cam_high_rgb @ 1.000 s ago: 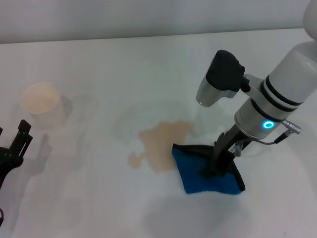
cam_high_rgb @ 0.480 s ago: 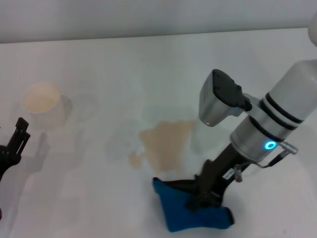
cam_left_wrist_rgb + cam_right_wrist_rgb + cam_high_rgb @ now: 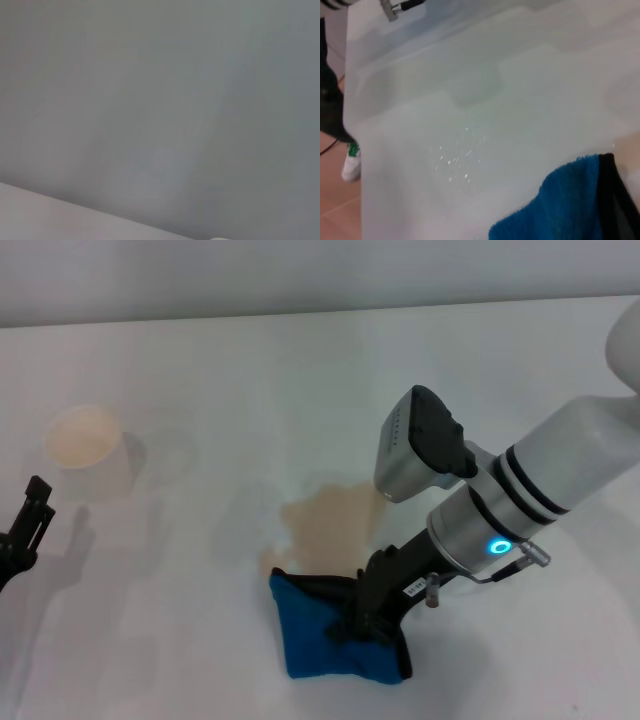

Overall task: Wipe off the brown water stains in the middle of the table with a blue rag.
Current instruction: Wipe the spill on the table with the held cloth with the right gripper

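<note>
The brown water stains [image 3: 332,524] lie as one tan patch with a small blotch [image 3: 268,562] beside it, mid-table. The blue rag [image 3: 318,642], black-edged, lies crumpled on the white table [image 3: 200,360] just in front of the patch, its far edge touching the patch's near rim. My right gripper [image 3: 362,620] reaches down from the right, shut on the rag and pressing it onto the tabletop. The right wrist view shows a corner of the blue rag [image 3: 565,207] on the table [image 3: 470,90]. My left gripper [image 3: 27,523] stays parked at the left edge.
A white paper cup [image 3: 86,450] stands at the far left, behind the left gripper. In the right wrist view the table's edge [image 3: 354,150] drops to a floor where a shoe [image 3: 351,165] stands. The left wrist view shows a grey wall and a strip of the white table.
My right arm has dragged the rag toward me and to the left, from the right side of the stain to its near side. The left gripper has shifted slightly left.
</note>
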### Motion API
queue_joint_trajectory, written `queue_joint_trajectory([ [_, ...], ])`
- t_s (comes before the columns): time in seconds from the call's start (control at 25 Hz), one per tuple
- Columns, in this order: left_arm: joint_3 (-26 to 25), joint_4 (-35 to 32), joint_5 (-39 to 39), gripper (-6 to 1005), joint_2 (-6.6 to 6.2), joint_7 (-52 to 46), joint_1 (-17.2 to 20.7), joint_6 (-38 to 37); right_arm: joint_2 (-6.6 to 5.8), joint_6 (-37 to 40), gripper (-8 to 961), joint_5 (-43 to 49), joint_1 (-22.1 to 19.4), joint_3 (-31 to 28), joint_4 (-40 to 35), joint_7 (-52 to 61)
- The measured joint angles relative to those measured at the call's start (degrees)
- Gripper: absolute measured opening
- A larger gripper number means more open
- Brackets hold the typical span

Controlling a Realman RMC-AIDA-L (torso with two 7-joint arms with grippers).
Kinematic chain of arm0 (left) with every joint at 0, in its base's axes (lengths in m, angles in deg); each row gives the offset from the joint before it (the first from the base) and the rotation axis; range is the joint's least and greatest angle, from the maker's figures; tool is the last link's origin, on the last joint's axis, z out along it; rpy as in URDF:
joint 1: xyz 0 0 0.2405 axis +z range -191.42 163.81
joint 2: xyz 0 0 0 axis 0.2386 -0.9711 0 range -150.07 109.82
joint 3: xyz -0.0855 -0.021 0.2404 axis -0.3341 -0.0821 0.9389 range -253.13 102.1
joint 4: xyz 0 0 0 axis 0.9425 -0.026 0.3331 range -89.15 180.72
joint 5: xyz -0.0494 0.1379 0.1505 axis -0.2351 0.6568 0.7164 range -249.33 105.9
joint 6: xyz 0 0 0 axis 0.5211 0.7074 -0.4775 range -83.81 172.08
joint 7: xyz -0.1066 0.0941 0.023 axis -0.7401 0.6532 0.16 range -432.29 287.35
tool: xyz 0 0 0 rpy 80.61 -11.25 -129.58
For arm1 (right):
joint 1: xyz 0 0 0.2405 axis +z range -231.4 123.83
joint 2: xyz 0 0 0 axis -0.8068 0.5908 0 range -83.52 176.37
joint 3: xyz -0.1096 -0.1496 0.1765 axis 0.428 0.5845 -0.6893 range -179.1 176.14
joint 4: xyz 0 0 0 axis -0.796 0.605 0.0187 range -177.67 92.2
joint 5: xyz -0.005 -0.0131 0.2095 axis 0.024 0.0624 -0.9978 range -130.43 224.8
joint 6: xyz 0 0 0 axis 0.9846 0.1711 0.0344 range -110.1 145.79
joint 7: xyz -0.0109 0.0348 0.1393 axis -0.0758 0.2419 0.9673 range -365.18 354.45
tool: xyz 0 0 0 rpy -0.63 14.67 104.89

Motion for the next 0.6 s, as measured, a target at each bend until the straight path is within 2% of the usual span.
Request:
queue_joint_trajectory([
  [0.28,0.00,0.35,-0.26,786,0.00,0.00,-0.16,0.00,-0.02,-6.11,85,-6.70,-0.99,2.78,0.25,-3.40],
  [0.6,-0.56,0.53,-0.36,786,0.00,-0.58,-0.36,0.00,-0.15,-14.40,91,-6.78,-1.01,3.00,0.86,-3.60],
])
